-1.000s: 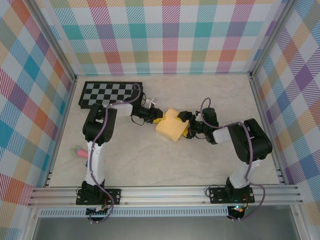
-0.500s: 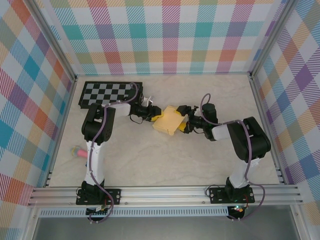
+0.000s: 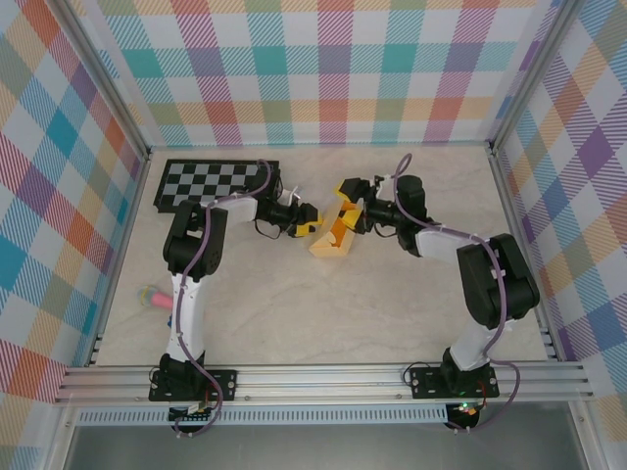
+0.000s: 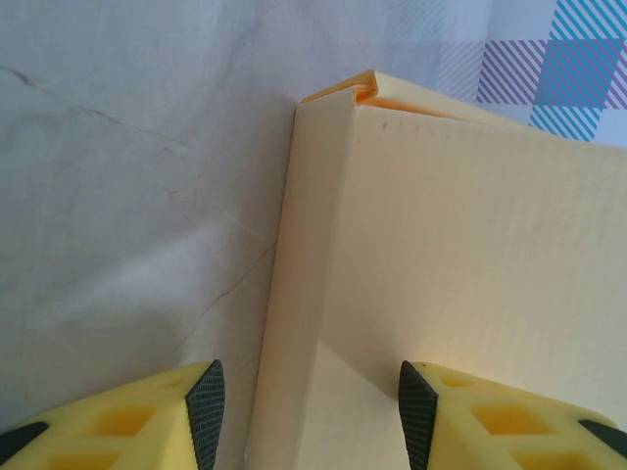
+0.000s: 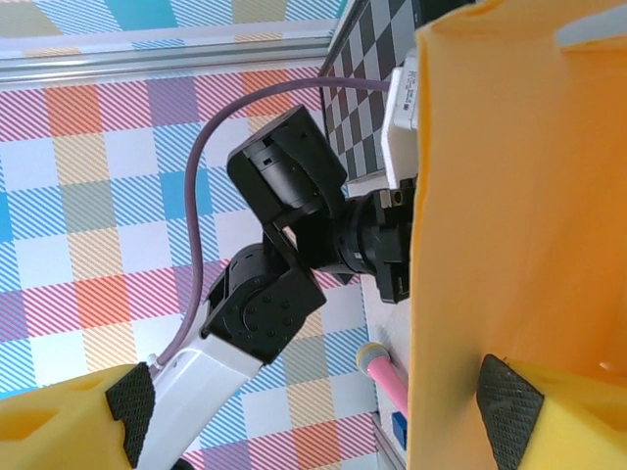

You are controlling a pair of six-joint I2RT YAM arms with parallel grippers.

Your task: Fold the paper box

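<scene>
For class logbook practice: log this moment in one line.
paper box: tilted on edge; left end effector: open; right end effector: open, touching box

No text, label, brand or number can be read on anything here.

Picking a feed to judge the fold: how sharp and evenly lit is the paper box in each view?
Top external: paper box small but sharp, evenly lit. Left wrist: very close, pale and washed out, slightly soft. Right wrist: saturated orange, flat, nearly featureless; background sharper.
</scene>
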